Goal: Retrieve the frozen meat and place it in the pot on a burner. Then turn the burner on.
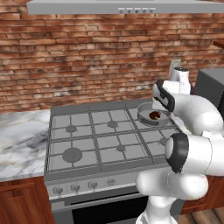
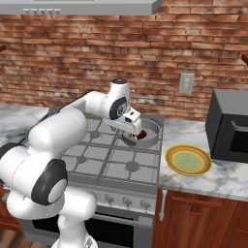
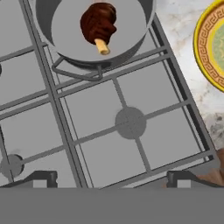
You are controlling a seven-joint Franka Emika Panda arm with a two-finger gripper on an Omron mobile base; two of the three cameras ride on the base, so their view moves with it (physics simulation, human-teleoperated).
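Note:
The grey pot [image 3: 61, 33] stands on the stove's back right grate, its burner hidden beneath it. Inside lies the frozen meat [image 3: 98, 22], a dark reddish-brown lump with a pale bone end, touching nothing else. My gripper [image 3: 111, 178] is open and empty, hanging above the front right grate just short of the pot, with its fingertips [image 3: 41, 177] spread wide. From the right base view the gripper [image 2: 134, 139] sits at the pot's [image 2: 156, 127] near rim beside the meat [image 2: 142, 135]. In the left base view my arm covers part of the pot [image 1: 144, 110].
The front right burner cap [image 3: 130, 122] lies bare under the hand. A yellow plate [image 2: 188, 160] with a green centre rests on the marble counter right of the stove, with a dark microwave [image 2: 230, 126] behind it. Stove knobs [image 1: 74, 188] line the front panel.

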